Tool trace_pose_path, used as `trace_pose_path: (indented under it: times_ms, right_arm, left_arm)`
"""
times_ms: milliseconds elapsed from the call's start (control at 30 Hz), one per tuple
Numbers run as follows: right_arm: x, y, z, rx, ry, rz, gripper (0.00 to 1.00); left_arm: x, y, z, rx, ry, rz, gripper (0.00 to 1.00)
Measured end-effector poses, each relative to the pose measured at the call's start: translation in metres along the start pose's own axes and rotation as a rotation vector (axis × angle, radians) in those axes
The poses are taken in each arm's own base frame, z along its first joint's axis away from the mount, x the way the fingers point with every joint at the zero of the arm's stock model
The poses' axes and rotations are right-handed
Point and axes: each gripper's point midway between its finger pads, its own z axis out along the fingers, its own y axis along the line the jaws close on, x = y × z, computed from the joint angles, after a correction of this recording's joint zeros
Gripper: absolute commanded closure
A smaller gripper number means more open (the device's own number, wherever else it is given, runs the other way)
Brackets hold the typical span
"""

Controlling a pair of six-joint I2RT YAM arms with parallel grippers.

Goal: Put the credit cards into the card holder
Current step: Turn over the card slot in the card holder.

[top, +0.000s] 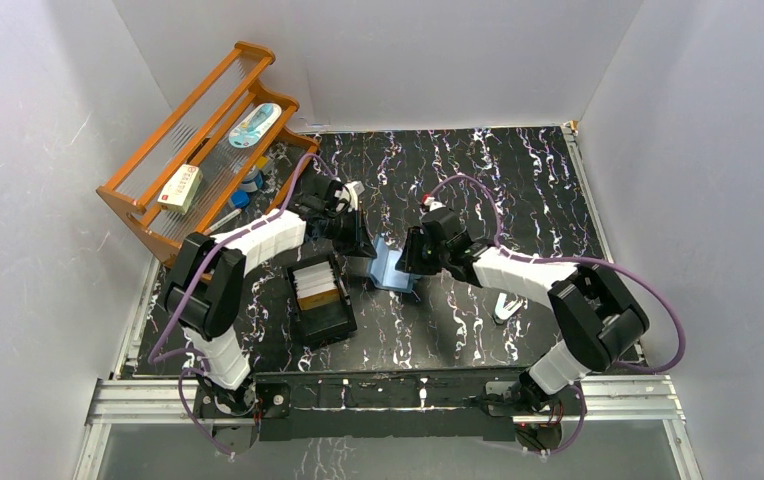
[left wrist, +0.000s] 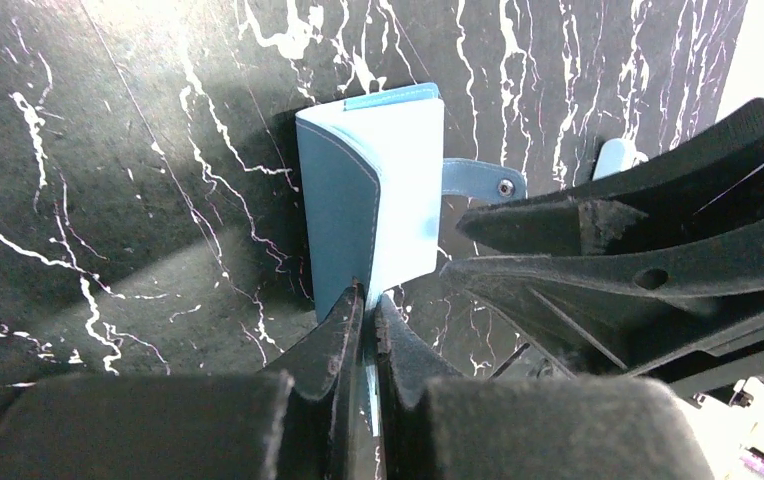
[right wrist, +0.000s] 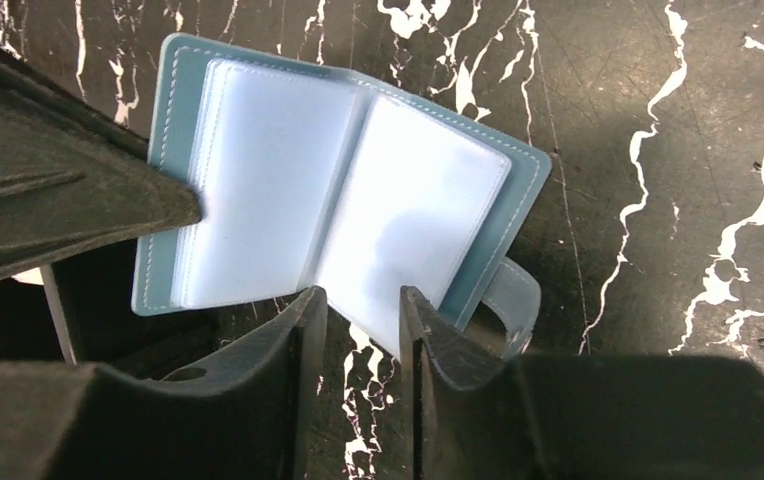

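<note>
Noted: card holder [right wrist: 338, 190] teal-blue, pale stitching, paler translucent blue pockets; table [top: 518, 180] black with white marble-like veining, faint purple streaks; box [top: 333, 325] black; credit cards [top: 318, 283] whitish and orange-tan; rack [top: 148, 210] orange-brown wood; arms [top: 258, 238] white and black; cables [top: 468, 178] purple; walls [top: 38, 150] plain pale grey.

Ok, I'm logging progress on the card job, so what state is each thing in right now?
wallet: open, pockets look empty, snap tab undone
cards: stacked in the black box, none in the wallet
left end effector: shut on the wallet's cover edge
right end effector: open, a pocket's corner between its jaws
</note>
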Motion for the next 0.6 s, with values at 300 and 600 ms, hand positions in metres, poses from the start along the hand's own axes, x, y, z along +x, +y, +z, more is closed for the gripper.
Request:
trace_pose_path:
  times_ms: [300,600]
  right_arm:
    - [-0.013,0.016,0.025,-0.071,-0.013,-0.060,0.69]
    - [-0.016,0.022,0.055,-0.091,0.011,-0.043,0.76]
  left_arm:
    - [-0.006,0.016,0.004,-0.038,0.019,-0.035,0.71]
    - [-0.005,0.019,0.004,-0.050,0.032,-0.038,0.58]
